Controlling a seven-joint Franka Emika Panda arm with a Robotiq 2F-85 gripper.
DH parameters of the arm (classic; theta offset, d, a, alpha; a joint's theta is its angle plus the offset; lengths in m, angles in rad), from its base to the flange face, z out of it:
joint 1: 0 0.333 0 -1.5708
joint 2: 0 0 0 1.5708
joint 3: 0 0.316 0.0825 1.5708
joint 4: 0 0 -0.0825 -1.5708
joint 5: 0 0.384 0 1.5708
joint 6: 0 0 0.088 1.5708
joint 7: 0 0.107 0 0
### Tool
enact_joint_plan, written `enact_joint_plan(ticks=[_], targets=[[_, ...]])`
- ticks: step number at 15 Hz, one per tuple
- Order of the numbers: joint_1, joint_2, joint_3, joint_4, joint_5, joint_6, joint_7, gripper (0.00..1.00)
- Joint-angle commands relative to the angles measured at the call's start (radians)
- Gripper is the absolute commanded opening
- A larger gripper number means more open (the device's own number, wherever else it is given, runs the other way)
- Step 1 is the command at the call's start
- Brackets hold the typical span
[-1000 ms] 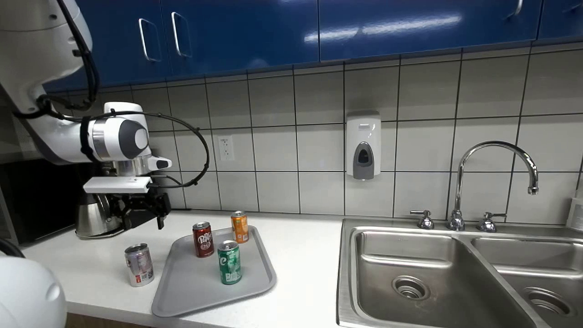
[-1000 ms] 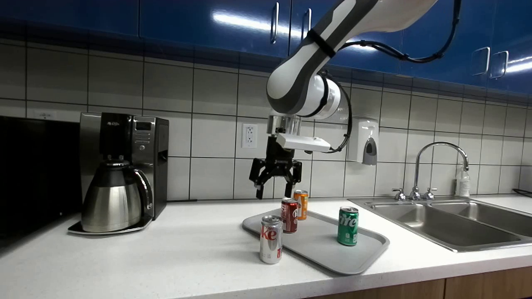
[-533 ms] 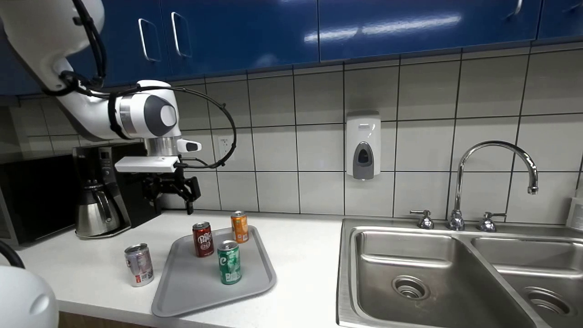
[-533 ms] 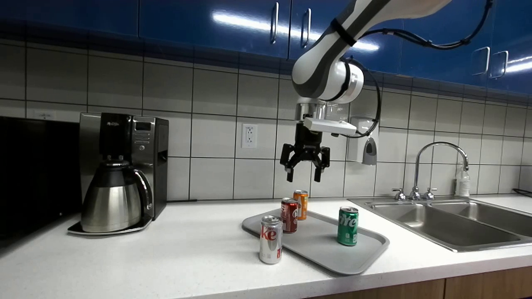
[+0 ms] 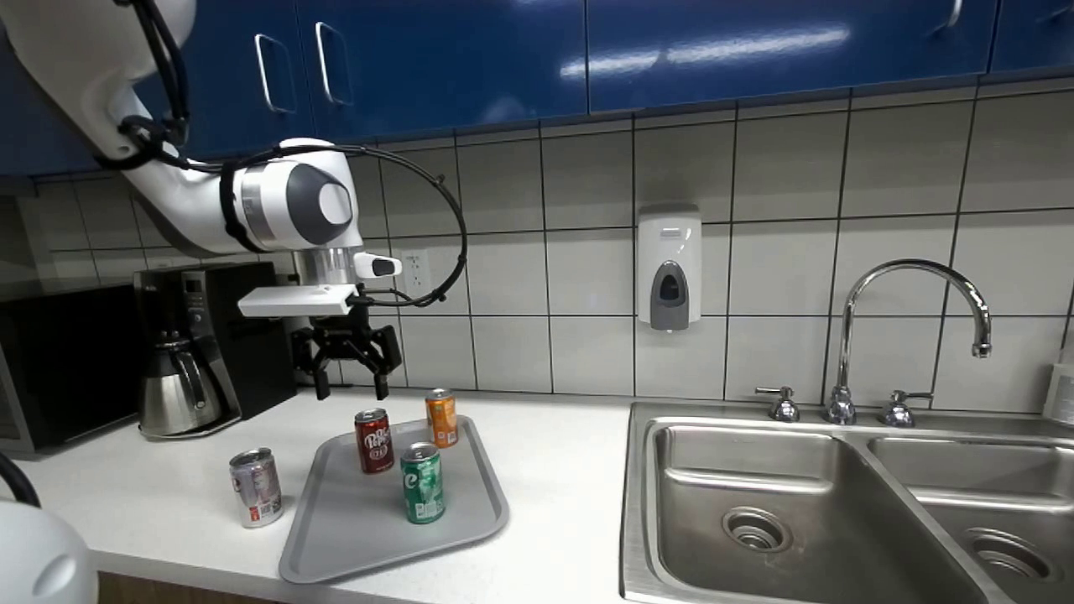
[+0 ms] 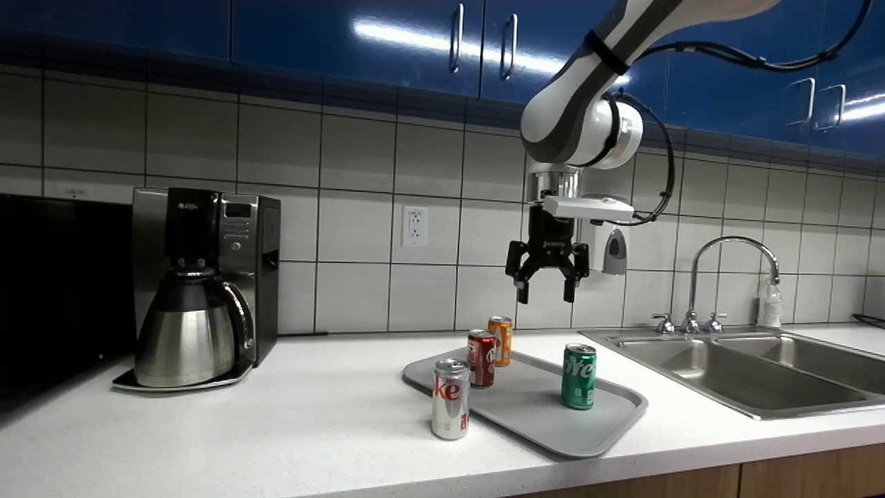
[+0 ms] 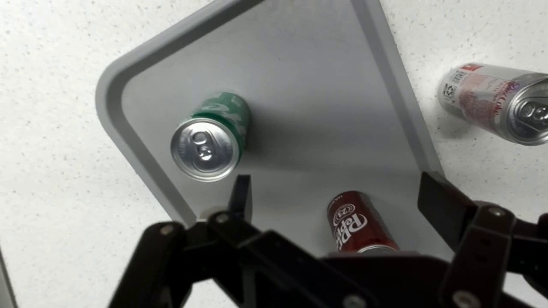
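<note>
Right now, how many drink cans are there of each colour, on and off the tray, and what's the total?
Green Sprite can: 1
Dark red Dr Pepper can: 1
Silver Diet Coke can: 1
Orange can: 1
Total: 4

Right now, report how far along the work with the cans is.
Looks done: the green can, the red can and the orange can stand upright on the gray tray.
In hand: nothing is gripped; the open gripper hangs above the tray, touching no can.
Possibly left: the silver can, which stands on the counter beside the tray, if it is meant to join the others.
</note>
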Motion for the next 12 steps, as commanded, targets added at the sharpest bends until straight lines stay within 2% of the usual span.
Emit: enact_joint_plan(ticks=[1,12], targets=[[-0.031,-0.068,-0.014,-0.067,-0.01,0.001,-0.026,1.0],[-0.093,-0.033,-0.068,-0.099,-0.031,0.044,-0.014,1.0]])
